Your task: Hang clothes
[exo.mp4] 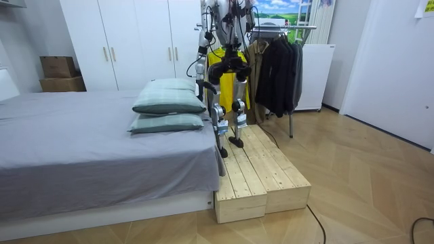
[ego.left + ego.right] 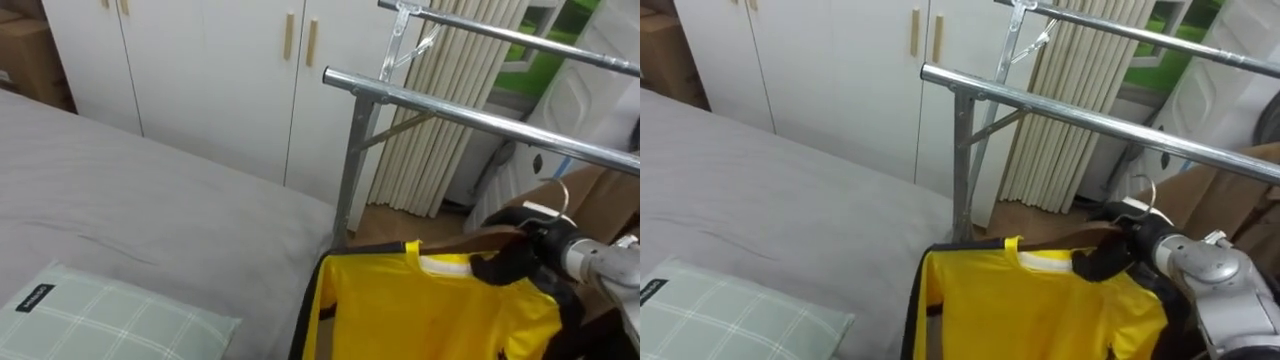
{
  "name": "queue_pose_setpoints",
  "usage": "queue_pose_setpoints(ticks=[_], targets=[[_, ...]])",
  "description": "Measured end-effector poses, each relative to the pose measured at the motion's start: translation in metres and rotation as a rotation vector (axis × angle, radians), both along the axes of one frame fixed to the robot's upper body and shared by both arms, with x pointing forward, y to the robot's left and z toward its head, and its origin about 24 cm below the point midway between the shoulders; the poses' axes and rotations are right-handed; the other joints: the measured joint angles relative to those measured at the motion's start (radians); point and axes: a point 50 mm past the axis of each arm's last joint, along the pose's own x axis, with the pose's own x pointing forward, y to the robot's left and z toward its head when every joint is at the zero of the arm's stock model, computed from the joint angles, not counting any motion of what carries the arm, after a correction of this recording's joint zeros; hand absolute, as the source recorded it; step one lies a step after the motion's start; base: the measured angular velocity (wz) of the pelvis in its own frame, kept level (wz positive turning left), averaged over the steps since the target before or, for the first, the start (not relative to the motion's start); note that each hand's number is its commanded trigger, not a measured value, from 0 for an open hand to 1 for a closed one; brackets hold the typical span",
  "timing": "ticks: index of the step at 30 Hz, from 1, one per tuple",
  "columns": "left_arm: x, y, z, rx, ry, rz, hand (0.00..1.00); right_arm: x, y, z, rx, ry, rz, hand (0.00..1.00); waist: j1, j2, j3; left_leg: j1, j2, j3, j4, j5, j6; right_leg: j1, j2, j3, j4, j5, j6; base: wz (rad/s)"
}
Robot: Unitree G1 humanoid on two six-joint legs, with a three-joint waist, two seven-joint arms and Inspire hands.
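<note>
Fingers (image 2: 503, 268) of the right hand (image 2: 528, 252) are curled tight round the neck of a wooden hanger (image 2: 468, 243), w/ the metal hook (image 2: 560, 196) sticking up just above them. Yellow shirt (image 2: 430, 310) is already on the hanger, collar seated & shoulders spread, body hanging down next to the bed (image 2: 150, 220) edge. So the dressing-the-hanger part looks done.

Hook sits below the lower rail (image 2: 480, 118) of the rack, near it but clearly apart, i.e. nothing is hung yet. A second rail (image 2: 520, 38) runs higher & further back. What's left, prob.: lift hook over the rail, let it catch, let go.

Left hand (image 1: 201, 64) hangs at the robot's side in the room view, too small to read. Robot stands on a wooden platform (image 1: 261, 176) btw the bed and the rack, which already carries dark clothes (image 1: 278, 68). Checked pillow (image 2: 100, 320) lies on the bed, white wardrobe (image 2: 200, 70) behind.
</note>
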Motion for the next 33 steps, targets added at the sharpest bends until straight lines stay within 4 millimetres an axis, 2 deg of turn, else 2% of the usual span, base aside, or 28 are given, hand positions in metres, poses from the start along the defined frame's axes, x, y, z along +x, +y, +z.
queue_pose_setpoints(ticks=[4, 7, 21, 27, 33], targets=[[0.001, -0.003, -0.001, -0.007, -0.007, 0.0, 0.0, 0.001, -0.004, 0.005, 0.022, -0.046, -0.042, 1.0, -0.001, 0.016, -0.0007, -0.001, 0.001, -0.001, -0.001, 0.0, -0.001, -0.001, 0.001, -0.001, -0.001, 0.0, -0.001, 0.0], [0.001, -0.003, -0.001, -0.007, -0.015, -0.003, 0.0, 0.001, -0.005, 0.006, 0.033, -0.059, -0.059, 1.0, -0.002, 0.021, -0.0004, -0.002, 0.002, -0.003, -0.003, -0.001, -0.002, -0.004, 0.002, -0.002, 0.002, -0.003, -0.004, 0.0], [-0.004, -0.003, 0.002, -0.008, -0.027, -0.01, 0.0, 0.002, -0.01, 0.011, 0.067, -0.082, -0.086, 1.0, 0.01, 0.001, -0.0063, -0.003, 0.003, -0.007, 0.002, 0.0, -0.006, -0.011, 0.006, 0.004, 0.014, -0.011, -0.009, -0.01], [0.0, -0.004, 0.002, -0.014, -0.046, -0.03, 0.0, -0.001, -0.016, -0.001, 0.091, -0.021, -0.113, 1.0, 0.026, 0.005, -0.0036, -0.004, 0.003, -0.007, 0.002, 0.0, -0.006, -0.013, 0.006, 0.005, 0.016, -0.011, -0.009, 0.0], [0.005, -0.007, 0.002, -0.019, -0.064, -0.038, 0.0, 0.002, -0.023, 0.005, 0.097, -0.009, -0.115, 1.0, 0.026, 0.013, 0.0024, -0.01, 0.003, -0.009, -0.002, -0.001, -0.007, -0.022, 0.007, 0.003, 0.019, -0.013, -0.011, 0.0]])
